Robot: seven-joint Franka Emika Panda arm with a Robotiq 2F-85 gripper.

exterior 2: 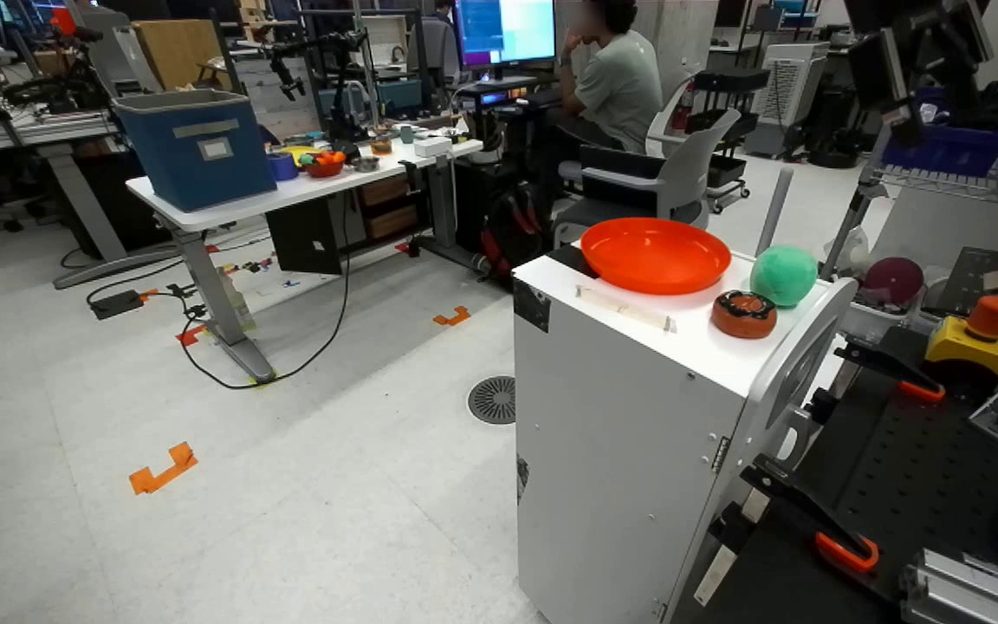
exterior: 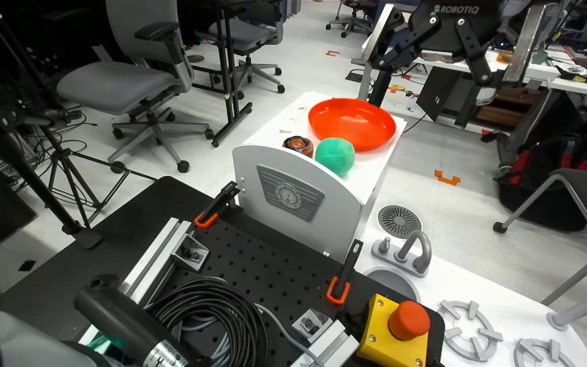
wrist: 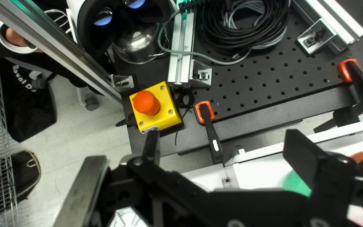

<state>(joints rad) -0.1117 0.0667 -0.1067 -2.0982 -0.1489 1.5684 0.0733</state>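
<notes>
My gripper (exterior: 432, 94) hangs open and empty, high above the furniture in both exterior views (exterior 2: 932, 91). Its spread fingers also show in the wrist view (wrist: 224, 145). On a white cabinet top (exterior: 268, 125) stand a round orange-red dish (exterior: 353, 122), a green ball (exterior: 335, 157) and a small brown ring-like object with black marks (exterior: 298, 145). The dish (exterior 2: 655, 256) is empty. The ball (exterior 2: 783, 276) and the brown object (exterior 2: 743, 316) sit beside it, near a grey end panel. In the wrist view the ball (wrist: 296, 184) is partly hidden behind a finger.
A black table with a perforated board (exterior: 273, 260) carries a yellow box with a red button (exterior: 370, 341), coiled cables (exterior: 222, 306) and orange-black clamps (exterior: 342, 280). A toy sink with faucet (exterior: 418, 255) and toy burners (exterior: 469, 331) stand alongside. A person (exterior 2: 625, 87) sits at a far desk.
</notes>
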